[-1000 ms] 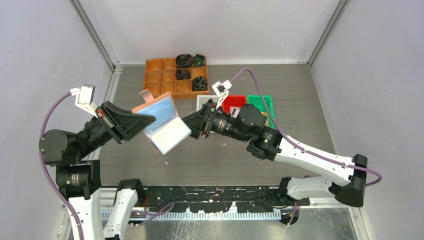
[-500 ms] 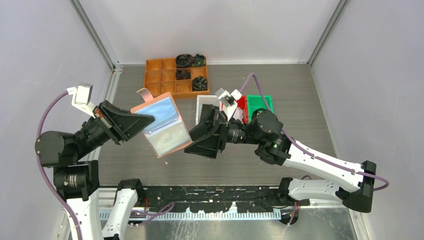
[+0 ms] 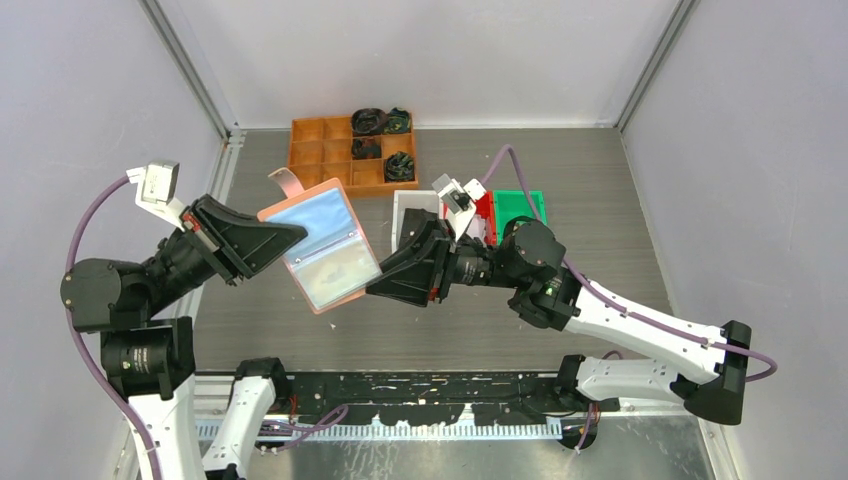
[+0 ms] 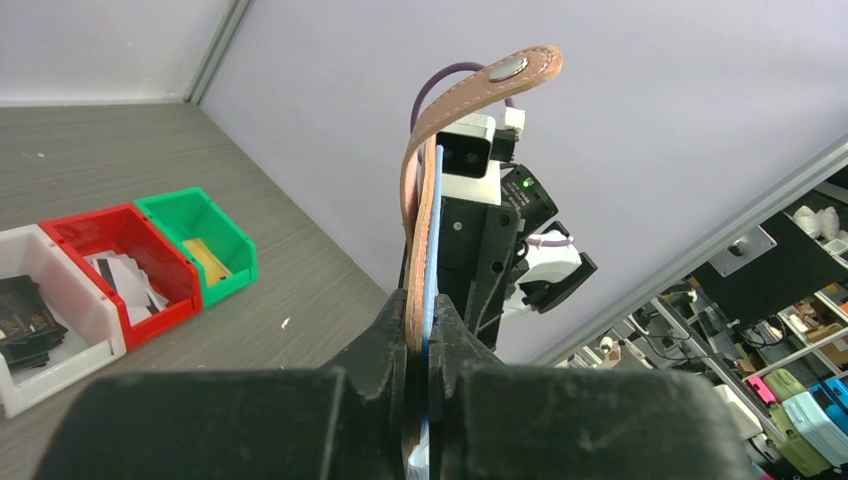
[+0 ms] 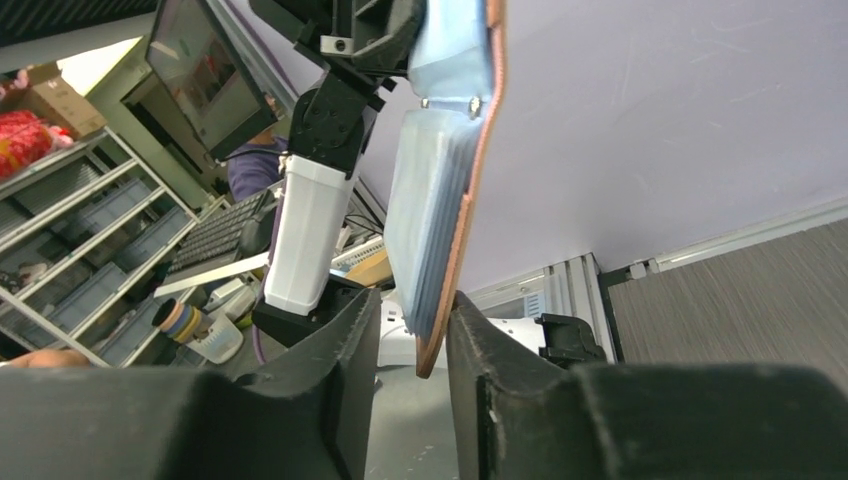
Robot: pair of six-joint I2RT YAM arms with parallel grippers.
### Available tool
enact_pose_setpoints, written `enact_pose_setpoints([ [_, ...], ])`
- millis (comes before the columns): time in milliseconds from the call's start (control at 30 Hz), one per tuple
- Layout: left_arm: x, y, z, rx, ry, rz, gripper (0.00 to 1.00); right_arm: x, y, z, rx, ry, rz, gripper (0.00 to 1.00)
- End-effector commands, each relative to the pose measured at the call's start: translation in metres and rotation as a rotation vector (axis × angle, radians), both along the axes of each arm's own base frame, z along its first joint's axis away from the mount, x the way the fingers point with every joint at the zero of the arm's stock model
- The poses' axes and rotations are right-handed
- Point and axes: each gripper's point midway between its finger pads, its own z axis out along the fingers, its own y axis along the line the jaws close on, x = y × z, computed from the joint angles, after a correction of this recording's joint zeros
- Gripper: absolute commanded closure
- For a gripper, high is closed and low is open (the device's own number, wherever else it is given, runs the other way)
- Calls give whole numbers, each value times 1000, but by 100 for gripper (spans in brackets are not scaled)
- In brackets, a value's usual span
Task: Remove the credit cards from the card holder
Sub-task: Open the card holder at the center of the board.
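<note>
The salmon-pink card holder (image 3: 320, 250) hangs open in the air, its light blue pockets facing up. My left gripper (image 3: 288, 236) is shut on its left edge; the left wrist view shows the jaws (image 4: 425, 310) clamped on the leather and blue lining, with the strap tab (image 4: 480, 85) above. My right gripper (image 3: 375, 285) is open, its jaws either side of the holder's lower right corner (image 5: 440, 230), one finger (image 5: 480, 340) touching it. I cannot make out cards in the pockets. Cards lie in the bins: black (image 4: 20, 310), whitish (image 4: 125, 275), tan-yellow (image 4: 210, 255).
White bin (image 3: 408, 205), red bin (image 3: 484, 212) and green bin (image 3: 522, 205) stand in a row behind the right arm. An orange compartment tray (image 3: 325, 160) with black coiled bundles stands at the back. Grey walls close in on both sides.
My right gripper turned, dropped lower and then closed in on the holder's lower right corner. The holder opened flatter. My left arm drew back slightly to the left.
</note>
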Motion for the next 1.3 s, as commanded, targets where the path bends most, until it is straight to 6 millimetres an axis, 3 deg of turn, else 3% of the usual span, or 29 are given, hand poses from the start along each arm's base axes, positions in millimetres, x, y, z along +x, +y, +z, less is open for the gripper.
enact_pose_setpoints([
  [0, 1, 2, 17, -18, -42, 23, 100, 6, -8, 19, 42, -53, -71, 67],
  [433, -2, 1, 20, -20, -46, 17, 100, 18, -2, 13, 21, -61, -126, 69],
  [867, -4, 1, 20, -20, -44, 15, 100, 38, 0, 35, 111, -35, -244, 67],
  [1267, -3, 1, 19, -21, -40, 12, 100, 37, 14, 30, 124, -40, -262, 62],
])
